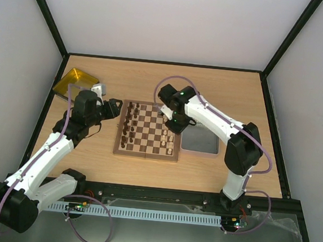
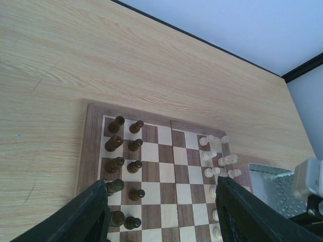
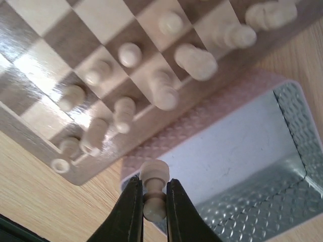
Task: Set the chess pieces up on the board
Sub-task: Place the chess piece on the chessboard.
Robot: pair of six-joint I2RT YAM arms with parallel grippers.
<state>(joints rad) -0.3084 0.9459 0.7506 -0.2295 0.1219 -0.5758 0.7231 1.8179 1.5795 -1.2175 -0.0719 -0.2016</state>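
The board (image 1: 145,155) lies mid-table. Dark chess pieces (image 1: 128,126) fill its left two columns and pale chess pieces (image 1: 167,139) stand along its right side. My right gripper (image 3: 151,201) is shut on a pale pawn (image 3: 154,176), pinching its neck, and holds it above the near corner of the grey tray (image 3: 242,151), just off the board's rim (image 3: 75,174). In the overhead view that right gripper (image 1: 175,122) hovers at the board's right edge. My left gripper (image 2: 161,212) stands open and empty at the board's back-left corner, by the dark pieces (image 2: 121,151).
A grey metal tray (image 1: 200,140) sits right of the board, touching its rim. A yellow tray (image 1: 74,82) lies at the back left, behind the left arm. Black frame posts border the table.
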